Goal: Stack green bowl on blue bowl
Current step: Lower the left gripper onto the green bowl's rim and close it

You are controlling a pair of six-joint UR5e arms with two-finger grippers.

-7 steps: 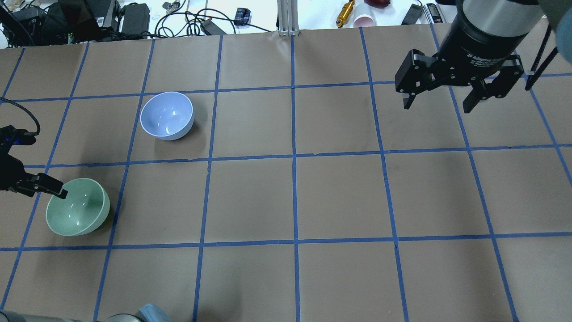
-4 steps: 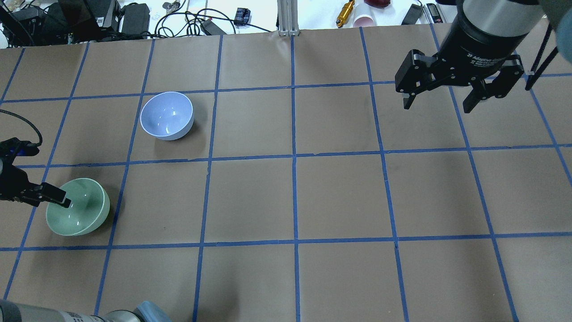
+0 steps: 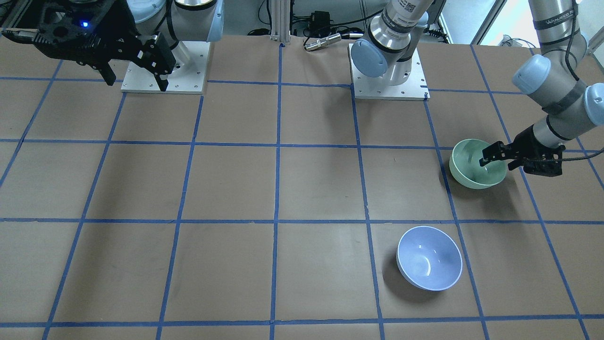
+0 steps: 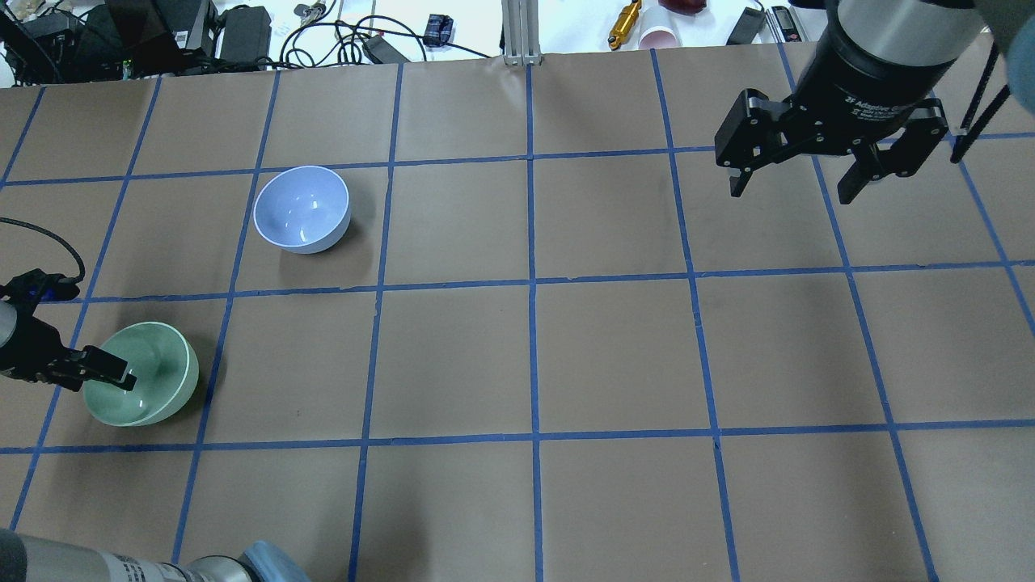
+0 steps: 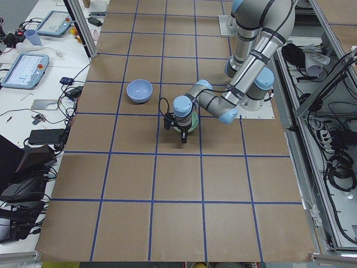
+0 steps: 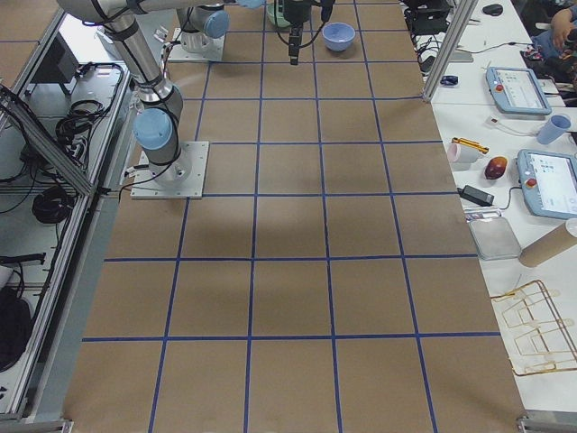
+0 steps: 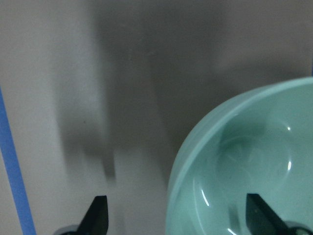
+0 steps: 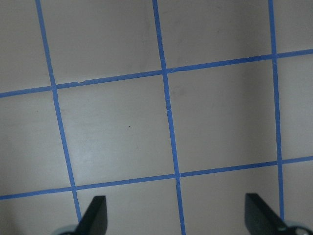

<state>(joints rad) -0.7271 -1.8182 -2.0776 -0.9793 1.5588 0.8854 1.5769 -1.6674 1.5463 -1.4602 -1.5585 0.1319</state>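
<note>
The green bowl (image 4: 158, 380) stands upright at the table's left (image 3: 472, 172). My left gripper (image 4: 113, 373) is open at its left rim. In the left wrist view the rim runs between the two fingertips. One finger (image 7: 259, 218) is inside the green bowl (image 7: 244, 156) and the other (image 7: 98, 215) is outside over the table. The blue bowl (image 4: 301, 208) stands empty one square farther back and to the right (image 3: 428, 257), apart from the green one. My right gripper (image 4: 790, 192) is open and empty, high over the table's far right (image 3: 137, 82).
The table is brown paper with a grid of blue tape (image 4: 531, 283). Cables, power bricks and small tools (image 4: 242, 32) lie beyond the far edge. The left arm's base (image 3: 389, 80) and the right arm's base (image 3: 165, 66) are bolted on at the robot's side.
My left gripper has moved toward the table's near edge along the green bowl's left rim, and its inner finger sits deeper in the bowl. The right arm has hardly moved.
</note>
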